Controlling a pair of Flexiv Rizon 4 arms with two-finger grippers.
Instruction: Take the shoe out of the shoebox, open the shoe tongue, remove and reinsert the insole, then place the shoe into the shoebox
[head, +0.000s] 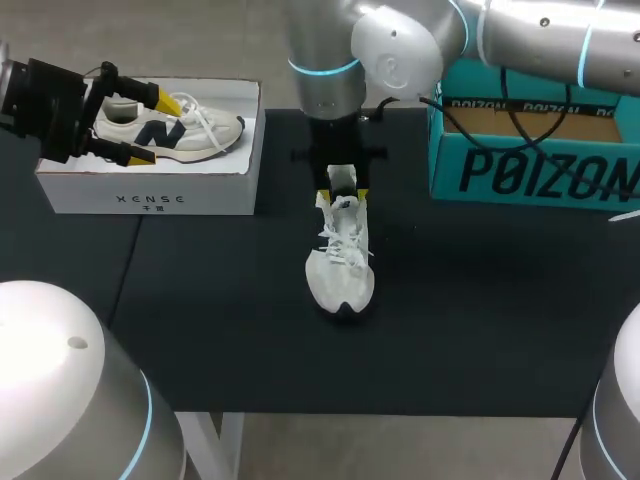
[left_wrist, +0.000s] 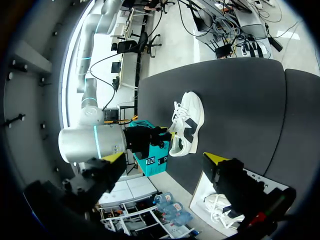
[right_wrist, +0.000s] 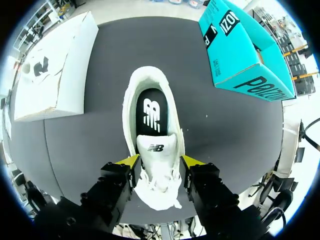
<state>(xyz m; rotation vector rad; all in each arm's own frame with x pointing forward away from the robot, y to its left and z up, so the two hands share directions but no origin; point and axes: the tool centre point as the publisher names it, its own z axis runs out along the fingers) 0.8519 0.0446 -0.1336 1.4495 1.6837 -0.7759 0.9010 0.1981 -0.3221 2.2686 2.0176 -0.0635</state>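
A matte black table (head: 220, 330) carries a white shoe (head: 342, 265) near its middle, lying lengthwise with the rounded toe towards the near edge. The upper looks like soft mesh over a thick pale sole, and the white laces (head: 340, 240) lie loose and tangled. Inside the oval opening sits a smooth black insole (right_wrist: 151, 112) with a white logo, and a padded white tongue (right_wrist: 156, 147) lies just ahead of it. The right arm reaches in from the far right corner, bends down over the table's middle, and its right gripper (head: 342, 193) points straight down, yellow tips closing in on both sides of the shoe at the tongue, not yet pinching it. At the far left corner stands a white shoebox (head: 150, 198) of stiff card, open on top, holding a second shoe (head: 190, 130), cream with a dark side mark. The left gripper (head: 150, 127) hangs level over that box's left end, fingers spread wide. A teal box (head: 520, 175) with a brown cardboard inside stands at the far right edge.
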